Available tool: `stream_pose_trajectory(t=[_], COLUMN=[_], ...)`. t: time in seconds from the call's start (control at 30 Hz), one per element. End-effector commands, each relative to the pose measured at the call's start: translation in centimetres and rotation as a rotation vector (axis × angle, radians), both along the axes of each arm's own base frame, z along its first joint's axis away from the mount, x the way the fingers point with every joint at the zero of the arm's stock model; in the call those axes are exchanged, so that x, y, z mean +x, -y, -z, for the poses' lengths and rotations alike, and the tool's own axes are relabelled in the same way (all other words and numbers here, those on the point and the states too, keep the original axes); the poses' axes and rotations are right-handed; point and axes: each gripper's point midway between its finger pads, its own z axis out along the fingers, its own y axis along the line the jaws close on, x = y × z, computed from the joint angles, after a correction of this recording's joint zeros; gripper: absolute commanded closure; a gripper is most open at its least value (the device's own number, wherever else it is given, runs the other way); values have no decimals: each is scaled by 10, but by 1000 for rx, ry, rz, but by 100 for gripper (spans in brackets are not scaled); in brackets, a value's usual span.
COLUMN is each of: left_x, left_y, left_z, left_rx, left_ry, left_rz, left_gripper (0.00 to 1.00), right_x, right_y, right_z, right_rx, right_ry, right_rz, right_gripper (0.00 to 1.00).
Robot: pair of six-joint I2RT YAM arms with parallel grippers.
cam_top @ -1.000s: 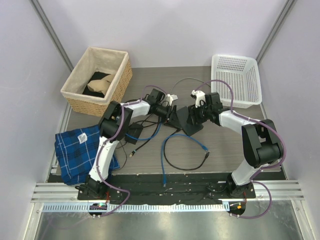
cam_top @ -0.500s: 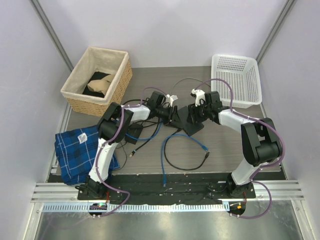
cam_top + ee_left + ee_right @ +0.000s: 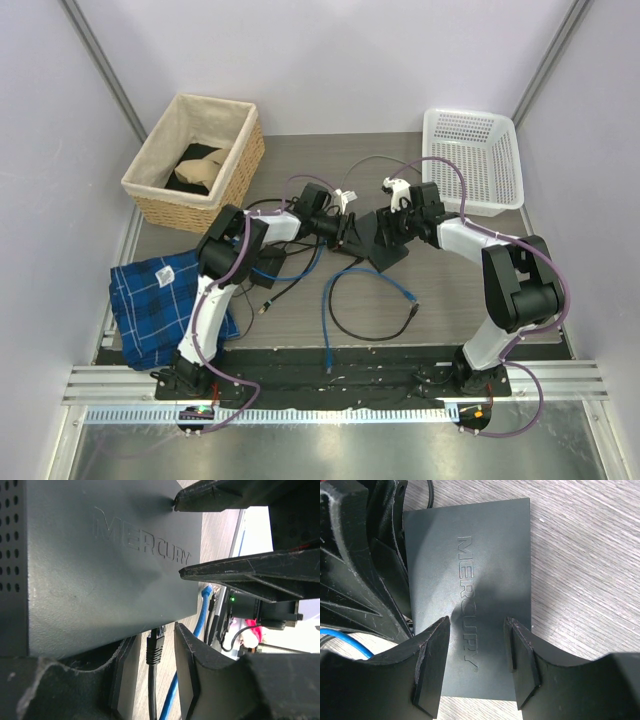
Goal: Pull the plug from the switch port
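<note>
Seen from above, the flat black switch box [image 3: 385,252] lies mid-table. The left gripper [image 3: 346,230] and the right gripper [image 3: 390,230] meet over it. A woven straw basket [image 3: 160,190], a white plastic basket [image 3: 470,130] and a blue checked cloth [image 3: 150,300] sit around. A thin blue cable [image 3: 327,315] curls in front. The left wrist view shows the small black plug [image 3: 155,647] stuck in the box, between parted left fingers [image 3: 187,675] that stay clear of it. In the right wrist view, the right fingers [image 3: 432,665] are spread apart over the box's top.
</note>
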Motion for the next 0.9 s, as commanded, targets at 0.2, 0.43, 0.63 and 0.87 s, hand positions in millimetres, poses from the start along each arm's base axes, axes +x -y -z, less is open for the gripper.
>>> stream_pose_trajectory(t=[0.2, 0.43, 0.63, 0.87], left_x=[-6, -6, -5, -6], left_y=[-3, -3, -6, 0], left_z=[47, 49, 52, 45], left_rx=[75, 87, 144, 124], left_ry=[72, 78, -1, 2], left_rz=[17, 12, -17, 36], left_gripper=[69, 81, 100, 100], right_x=[-54, -54, -53, -54], right_y=[18, 18, 19, 18], right_z=[55, 55, 55, 55], right_rx=[-97, -96, -95, -95], right_ry=[-255, -254, -254, -249], right_rz=[11, 11, 14, 11], right_gripper=[44, 45, 45, 45])
